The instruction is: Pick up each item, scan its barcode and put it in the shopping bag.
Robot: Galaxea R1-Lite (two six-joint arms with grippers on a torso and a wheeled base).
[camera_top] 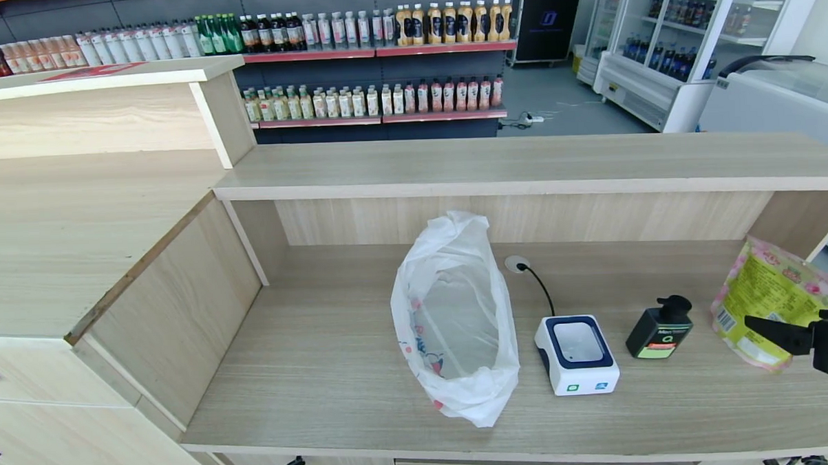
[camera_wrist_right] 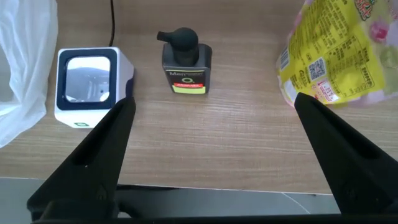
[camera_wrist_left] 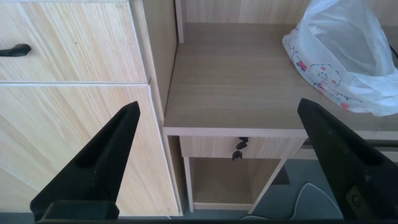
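Head view: white plastic shopping bag (camera_top: 451,314) mid wooden counter (camera_top: 322,373); white box scanner (camera_top: 575,354), black pump bottle w/ green label (camera_top: 658,330), yellow QR-coded pouch (camera_top: 767,289) toward right edge. Right gripper (camera_wrist_right: 212,102), left gripper (camera_wrist_left: 219,104): fingers apart, near front edge.

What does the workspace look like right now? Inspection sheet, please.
Surface: wooden counter, recessed under a raised ledge.
Job's things: shopping bag lying with its mouth open; scanner to its right; pump bottle and snack pouch further right, both unbagged.
Clutter: nothing seen.
Grippers: left gripper open, off the counter's front-left corner; right gripper open, empty, in front of the pouch.
Cables: scanner cable runs back into a grommet.
Surroundings: drink shelves and fridges behind.
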